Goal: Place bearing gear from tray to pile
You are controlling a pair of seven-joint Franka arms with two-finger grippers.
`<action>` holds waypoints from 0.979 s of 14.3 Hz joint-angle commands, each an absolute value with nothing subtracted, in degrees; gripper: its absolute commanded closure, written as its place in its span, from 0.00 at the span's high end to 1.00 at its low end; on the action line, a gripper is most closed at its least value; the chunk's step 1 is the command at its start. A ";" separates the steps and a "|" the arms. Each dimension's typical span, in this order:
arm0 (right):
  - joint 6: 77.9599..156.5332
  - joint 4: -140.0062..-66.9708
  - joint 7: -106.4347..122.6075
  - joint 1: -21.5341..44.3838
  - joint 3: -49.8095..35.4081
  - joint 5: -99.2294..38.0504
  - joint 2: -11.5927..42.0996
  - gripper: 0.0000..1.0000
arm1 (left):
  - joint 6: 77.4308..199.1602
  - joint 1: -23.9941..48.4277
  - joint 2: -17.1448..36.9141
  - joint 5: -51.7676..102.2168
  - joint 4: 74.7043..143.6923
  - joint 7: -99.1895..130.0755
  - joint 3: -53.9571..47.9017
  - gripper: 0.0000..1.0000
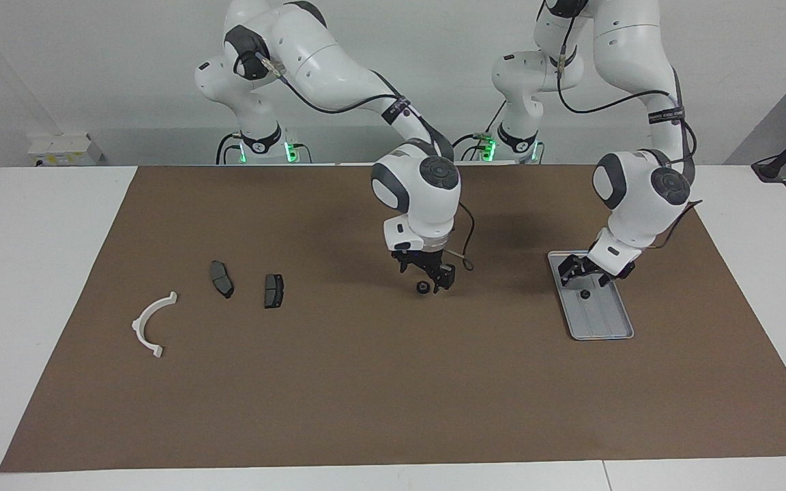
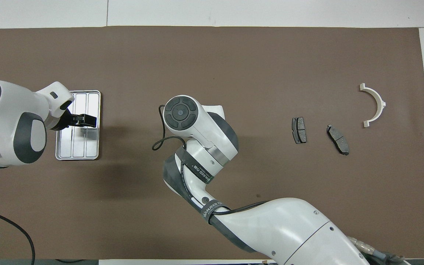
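Facing view: the right end effector (image 1: 426, 278) is low at frame center over the brown mat (image 1: 366, 395), its fingers spread around a small black bearing gear (image 1: 422, 287) that lies on the mat, not lifted. At center right, the left end effector (image 1: 580, 270) hangs open over the upper end of the tray (image 1: 608, 327), holding nothing; a second small black gear (image 1: 585, 294) sits inside the tray just below it. At center left of the frame lies the pile: 2 dark brake pads (image 1: 221, 278) (image 1: 273, 290) and a white half-ring bracket (image 1: 152, 323), well apart from both gears. The mat covers the white worktop (image 1: 24, 273).
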State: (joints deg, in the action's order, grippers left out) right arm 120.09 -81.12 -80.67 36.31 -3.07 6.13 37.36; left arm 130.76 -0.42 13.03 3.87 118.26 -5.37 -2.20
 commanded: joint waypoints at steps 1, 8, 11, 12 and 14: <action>121.99 -80.24 -82.27 36.47 -3.25 7.03 38.41 1.00 | 132.01 0.00 12.83 3.43 120.24 -4.22 -1.49 1.00; 123.57 -82.87 -82.27 36.74 -3.25 7.29 38.85 1.00 | 132.10 -0.62 13.45 2.99 119.97 -4.22 -1.49 0.99; 126.65 -85.86 -82.27 36.74 -3.25 7.03 38.50 1.00 | 133.68 -0.70 14.15 2.46 119.71 -4.22 -1.49 0.99; 126.39 -85.96 -82.27 36.83 -3.25 6.94 38.41 1.00 | 133.94 -0.70 14.24 2.46 119.71 -4.31 -1.49 0.99; 125.77 -85.87 -82.27 36.83 -3.25 7.03 38.32 1.00 | 134.47 -1.14 14.68 1.76 119.71 -4.31 -1.49 0.99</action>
State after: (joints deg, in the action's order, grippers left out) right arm 124.90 -84.71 -80.67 36.94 -3.08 6.13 39.07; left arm 132.71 -0.54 14.12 3.40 119.30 -5.02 -1.49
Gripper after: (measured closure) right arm 0.000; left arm 0.000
